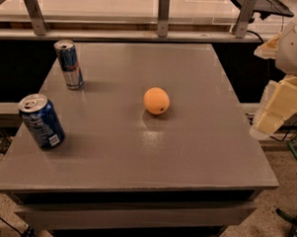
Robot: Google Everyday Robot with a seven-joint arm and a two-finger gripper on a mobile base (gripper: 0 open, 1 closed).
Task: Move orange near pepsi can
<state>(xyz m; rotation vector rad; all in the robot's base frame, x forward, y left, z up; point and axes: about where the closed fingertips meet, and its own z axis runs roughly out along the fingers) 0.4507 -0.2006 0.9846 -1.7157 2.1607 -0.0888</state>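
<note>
The orange (156, 100) sits near the middle of the grey table (186, 161), its dark stem dot facing front right. The pepsi can (40, 120), wide and dark blue with a silver top, stands tilted-looking at the table's front left. My gripper (269, 121), a cream-coloured part on the white arm, hangs off the table's right edge, well to the right of the orange and touching nothing.
A slimmer blue-and-silver can (69, 64) stands at the back left of the table. A metal rail with uprights (164, 15) runs behind the table. Cables lie on the speckled floor (282, 230) at the right.
</note>
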